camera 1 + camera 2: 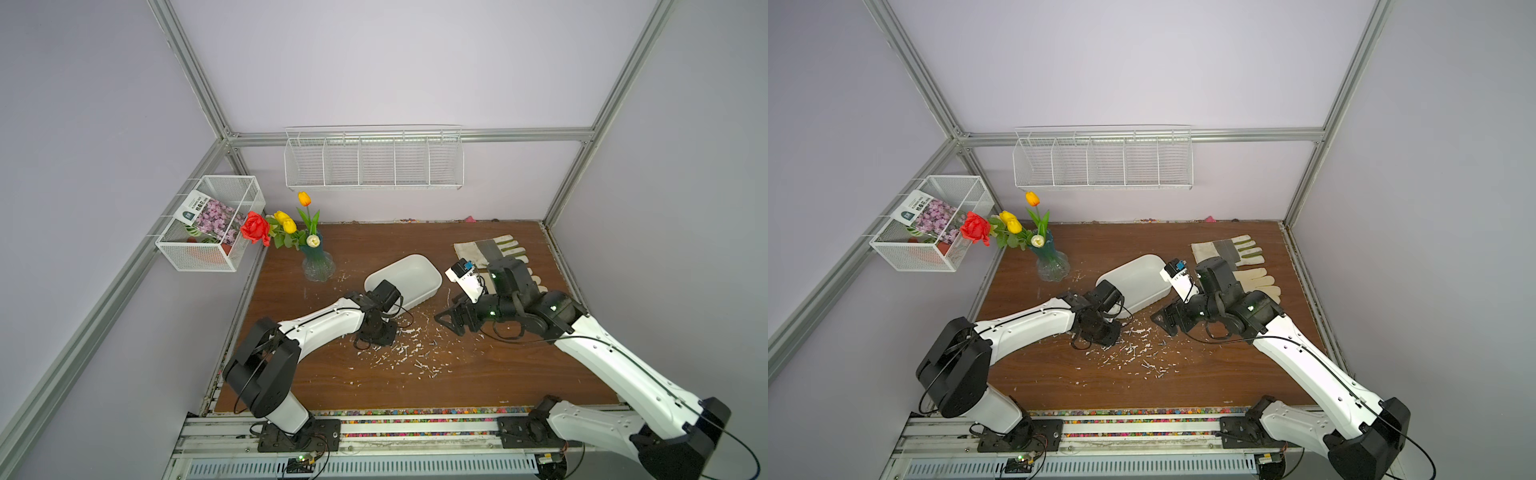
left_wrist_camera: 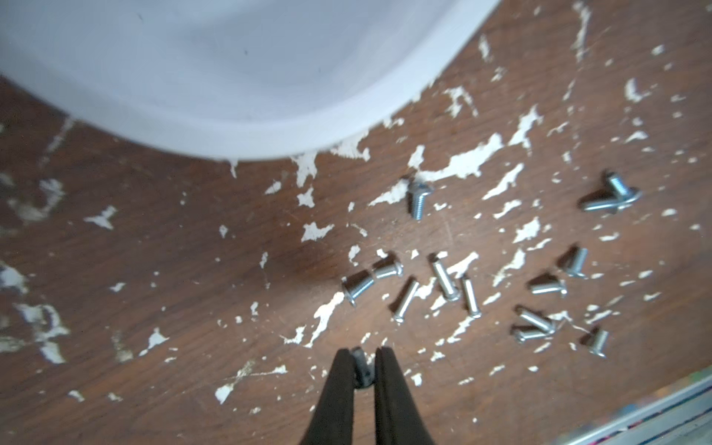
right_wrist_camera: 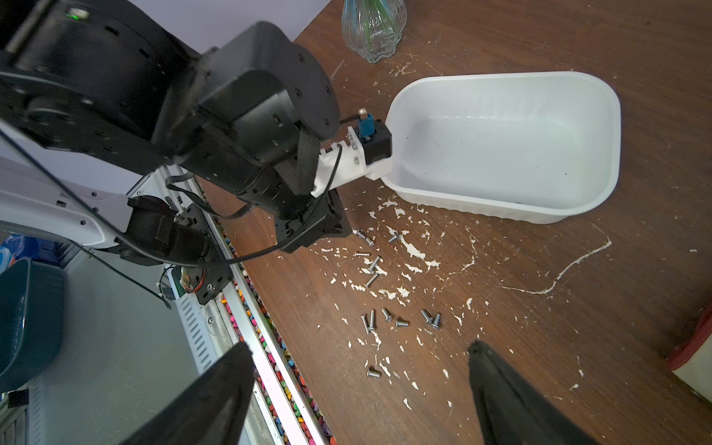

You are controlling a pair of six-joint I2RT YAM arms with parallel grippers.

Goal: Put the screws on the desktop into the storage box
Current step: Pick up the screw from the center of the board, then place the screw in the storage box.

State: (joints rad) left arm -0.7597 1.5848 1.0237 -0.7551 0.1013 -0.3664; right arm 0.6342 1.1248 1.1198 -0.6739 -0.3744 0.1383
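Several small silvery screws (image 2: 443, 283) lie scattered on the brown, white-flecked desktop (image 1: 519, 365), just in front of the white storage box (image 1: 409, 276). In the right wrist view the same screws (image 3: 385, 316) lie below the box (image 3: 501, 146), whose inside looks bare. My left gripper (image 2: 365, 351) points down beside the box's near corner (image 2: 231, 77), shut on one small grey screw pinched at its tips. My right gripper (image 3: 360, 346) hovers over the screws with its fingers far apart and nothing between them. In both top views the left fingertips are hidden under the wrist.
Work gloves (image 1: 490, 251) lie at the back right, behind the right arm. A glass vase of flowers (image 1: 318, 266) stands left of the box. A wire basket (image 1: 212, 224) and a mesh rack (image 1: 374, 160) hang on the walls. A coloured strip (image 1: 415, 412) lines the front edge.
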